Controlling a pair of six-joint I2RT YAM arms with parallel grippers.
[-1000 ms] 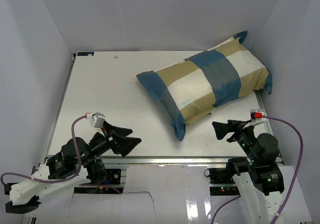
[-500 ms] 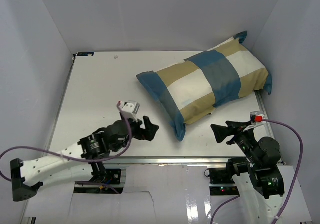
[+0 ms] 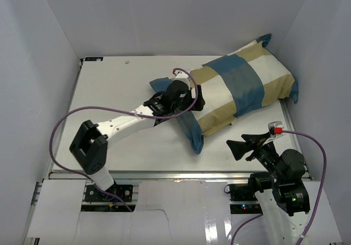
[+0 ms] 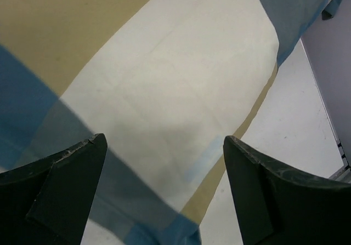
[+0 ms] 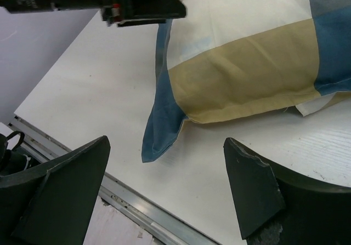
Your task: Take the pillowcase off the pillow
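1. A second ago the left arm was folded at the near left edge of the table (image 3: 109,91). Now it is stretched toward the far right, and the left gripper (image 3: 196,98) hangs over the left half of the pillowcase (image 3: 241,86).
2. The left gripper's fingers are spread wide and hold nothing; in the left wrist view the cream block of the cover lies between them.
3. The right gripper (image 3: 241,146) has hardly moved, only a little to the left. It is released as well, holding nothing, near the front of the table and apart from the cover.
4. The pillowcase has not shifted. It lies diagonally on the far right part of the table, one corner close to the right wall.
5. It is plump and full, so the pillow is inside and hidden. Its blocks are blue, tan and cream, with blue edging and a flat blue corner pointing to the near side.
6. In the right wrist view a small white patch (image 5: 315,103) shows under the near edge; I cannot tell what it is.
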